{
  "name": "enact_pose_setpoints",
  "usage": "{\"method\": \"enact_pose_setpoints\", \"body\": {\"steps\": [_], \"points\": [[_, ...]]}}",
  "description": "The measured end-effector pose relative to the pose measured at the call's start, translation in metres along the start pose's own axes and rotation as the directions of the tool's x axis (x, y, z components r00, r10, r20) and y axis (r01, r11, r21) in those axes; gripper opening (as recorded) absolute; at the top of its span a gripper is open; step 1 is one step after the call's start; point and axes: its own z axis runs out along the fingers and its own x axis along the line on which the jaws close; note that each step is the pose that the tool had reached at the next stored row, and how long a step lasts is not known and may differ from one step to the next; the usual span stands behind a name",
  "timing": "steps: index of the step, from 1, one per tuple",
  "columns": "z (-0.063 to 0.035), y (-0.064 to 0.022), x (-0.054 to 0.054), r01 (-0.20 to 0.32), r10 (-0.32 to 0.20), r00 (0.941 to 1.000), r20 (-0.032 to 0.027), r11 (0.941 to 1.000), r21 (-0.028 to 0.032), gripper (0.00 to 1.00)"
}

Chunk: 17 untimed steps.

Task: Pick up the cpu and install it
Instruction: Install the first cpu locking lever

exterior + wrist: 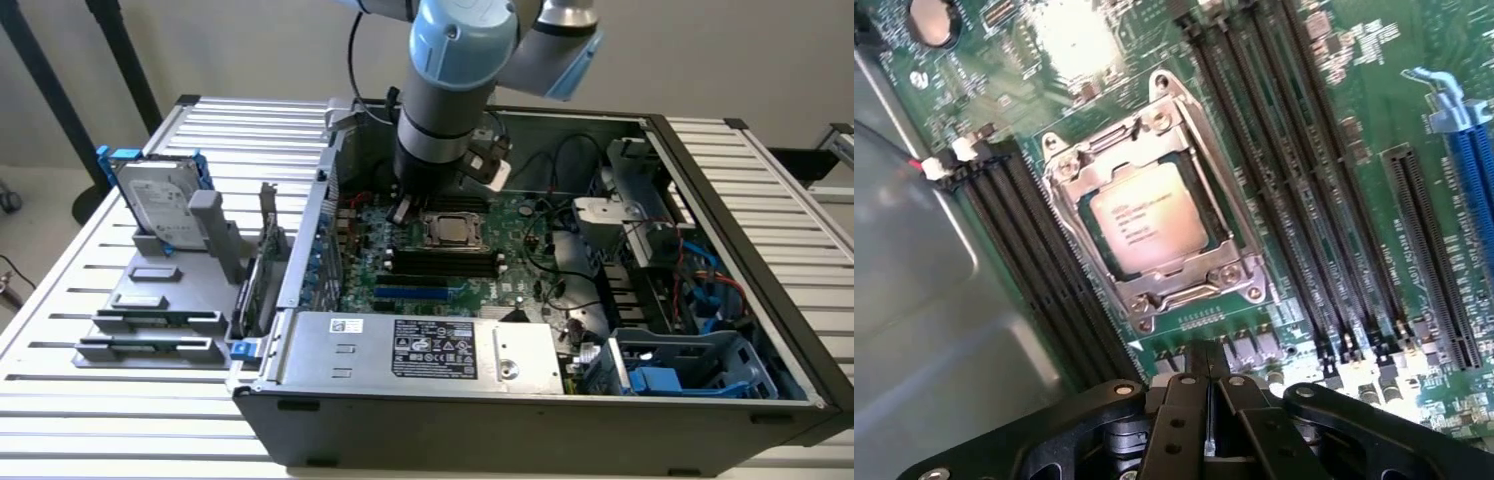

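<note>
- The cpu (1146,217) is already sitting flat in its socket on the motherboard (1334,130), silver top plate up, with the metal retention frame (1154,200) lying around its edges. It's just ahead of the claw's fingertips and a little lower, clear of them, not held.
- In the exterior view the cpu (454,229) is right next to the arm's lower end, on the exterior view's right of it, inside the open pc case (747,200).
- The claw (1209,395) has its fingers pressed together with nothing between them. It's empty, hovering above the board just short of the socket.
- Dark memory slots (1029,255) run along both sides of the socket, so they flank the spot in front of the claw. Blue expansion slots (1469,170) are further out, well off to the side.
- My read on the step: pick-up and placing look done, since the chip is in the socket and the claw holds nothing. This is the tail end of the install.
- I can't tell if the frame is fully latched; the lever isn't clear to me.
- Any further move near here calls for care: the frame and slots crowd the chip tightly, so closed fingers would need to stay clear of the plate and come in straight.
</note>
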Motion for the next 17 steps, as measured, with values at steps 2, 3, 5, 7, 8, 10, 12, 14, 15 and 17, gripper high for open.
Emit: {"method": "enact_pose_setpoints", "body": {"steps": [2, 3, 5, 7, 8, 10, 12, 14, 15, 17], "points": [[-0.0015, -0.0016, 0.003, 0.012, -0.012, 0.9999, 0.0069, 0.9999, 0.0011, 0.11], [-0.0026, -0.0023, 0.004, 0.018, -0.018, 0.9998, 0.0108, 0.9998, 0.0018, 0.11], [-0.0052, -0.0037, 0.006, 0.031, -0.031, 0.9993, 0.019, 0.9995, 0.0028, 0.11], [-0.0082, -0.005, 0.008, 0.044, -0.044, 0.9987, 0.0281, 0.999, 0.0036, 0.11], [-0.0098, -0.0056, 0.008, 0.05, -0.05, 0.9982, 0.0329, 0.9988, 0.0039, 0.11], [-0.0136, -0.0067, 0.01, 0.064, -0.065, 0.9971, 0.041, 0.9979, 0.0047, 0.11], [-0.0166, -0.0075, 0.011, 0.079, -0.08, 0.9957, 0.0471, 0.9968, 0.0051, 0.11], [-0.0188, -0.0081, 0.012, 0.095, -0.096, 0.9941, 0.052, 0.9954, 0.0051, 0.11], [-0.0196, -0.0084, 0.012, 0.104, -0.104, 0.9932, 0.0538, 0.9946, 0.0049, 0.11], [-0.0211, -0.0087, 0.012, 0.121, -0.121, 0.9911, 0.0568, 0.9927, 0.0041, 0.11]]}}
